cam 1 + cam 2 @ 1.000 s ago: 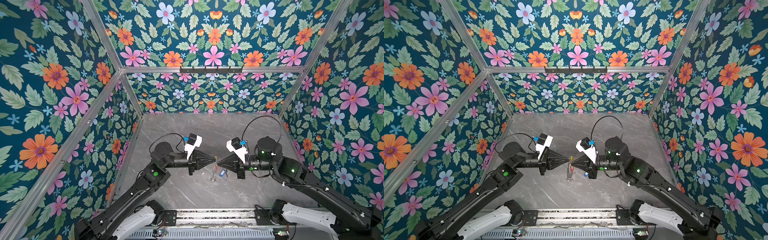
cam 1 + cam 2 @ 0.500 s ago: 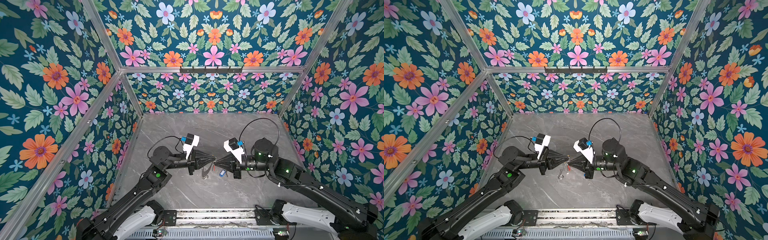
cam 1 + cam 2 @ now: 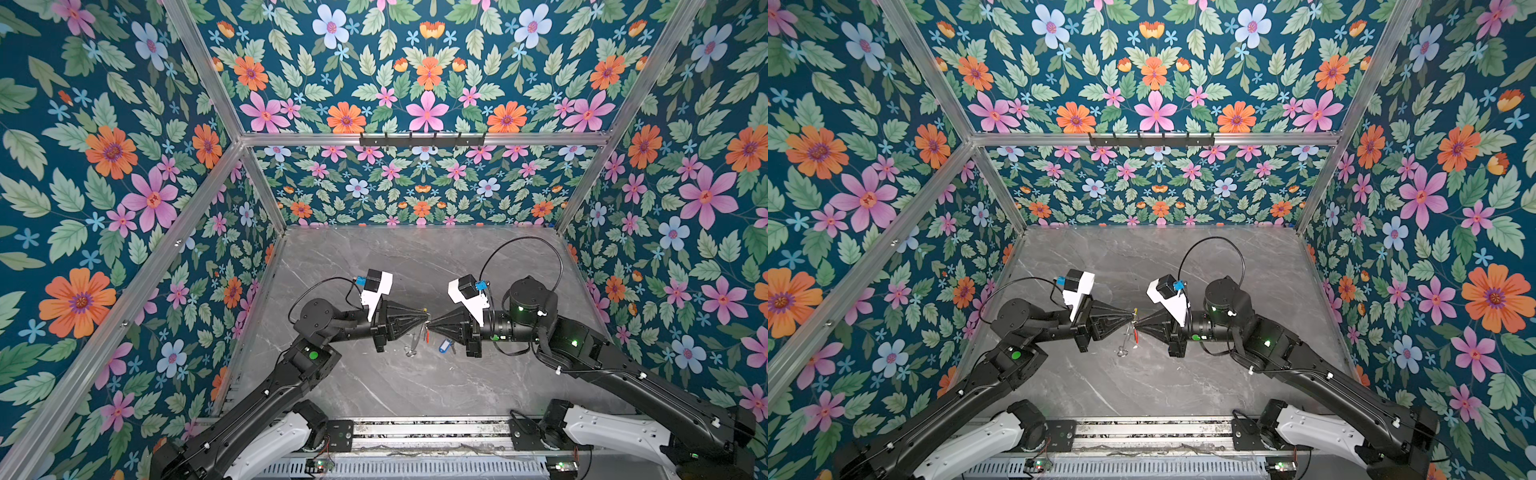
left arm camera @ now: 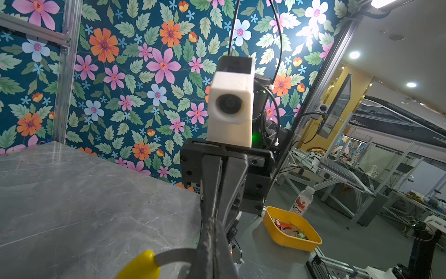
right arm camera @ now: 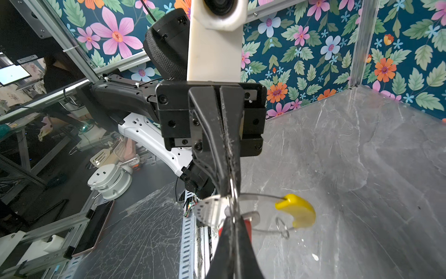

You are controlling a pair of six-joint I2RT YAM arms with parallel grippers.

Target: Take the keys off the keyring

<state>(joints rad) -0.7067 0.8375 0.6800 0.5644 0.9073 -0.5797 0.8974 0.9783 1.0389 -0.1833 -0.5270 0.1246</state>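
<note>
1. Since a second ago the keyring has swung from hanging straight down to slanting toward the left arm's side. The two gripper tips stay nose to nose above the table.
2. This thin wire hoop hangs in the air over the table's front half, with its yellow sleeve on the far side, just behind the gripper tips. Whether its lowest point touches the table cannot be told.
3. A silver key, a red tag and a small split ring hang on the hoop. The split ring is just beside the sleeve.
4. Above the table, the left gripper has its jaws pressed together on the hoop's wire.
5. Tip against tip with it, the right gripper has its jaws just as tightly closed, right at the wire and the red tag. Which of them it pinches cannot be made out.
6. A blue-tagged key lies flat on the table, apart from the hoop and beneath the right gripper.
7. Past the table's edge sit a yellow bin and a bottle.
</note>
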